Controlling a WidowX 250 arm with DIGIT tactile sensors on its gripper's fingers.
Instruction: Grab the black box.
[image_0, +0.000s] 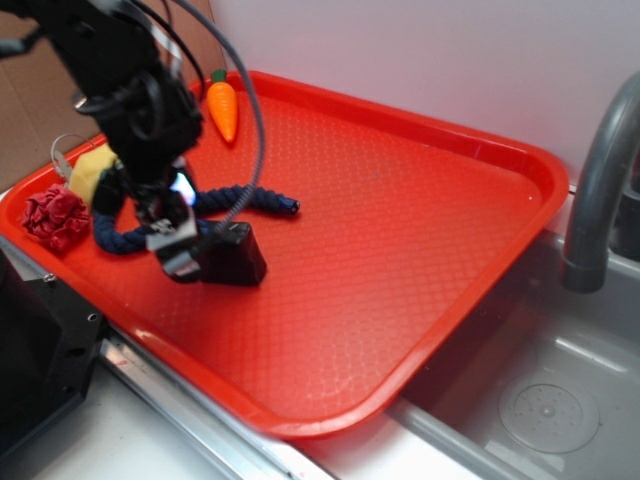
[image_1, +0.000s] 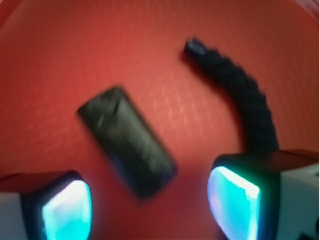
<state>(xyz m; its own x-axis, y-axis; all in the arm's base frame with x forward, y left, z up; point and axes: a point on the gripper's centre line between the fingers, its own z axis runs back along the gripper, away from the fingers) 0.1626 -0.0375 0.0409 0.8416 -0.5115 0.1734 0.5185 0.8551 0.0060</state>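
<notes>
The black box (image_0: 232, 258) is a small matte black block lying on the red tray (image_0: 400, 230). In the wrist view the black box (image_1: 127, 141) lies diagonally, its lower end reaching between my two glowing fingertips. My gripper (image_0: 178, 250) hovers just left of and over the box in the exterior view; in the wrist view my gripper (image_1: 150, 205) is open, its jaws wide apart and holding nothing. The box does not touch either pad.
A dark navy braided rope (image_0: 245, 200) curves behind the box and also shows in the wrist view (image_1: 240, 95). A toy carrot (image_0: 222, 108), a yellow object (image_0: 90, 172) and a red crumpled item (image_0: 55, 215) lie at the tray's left. A sink and faucet (image_0: 600, 190) stand at the right.
</notes>
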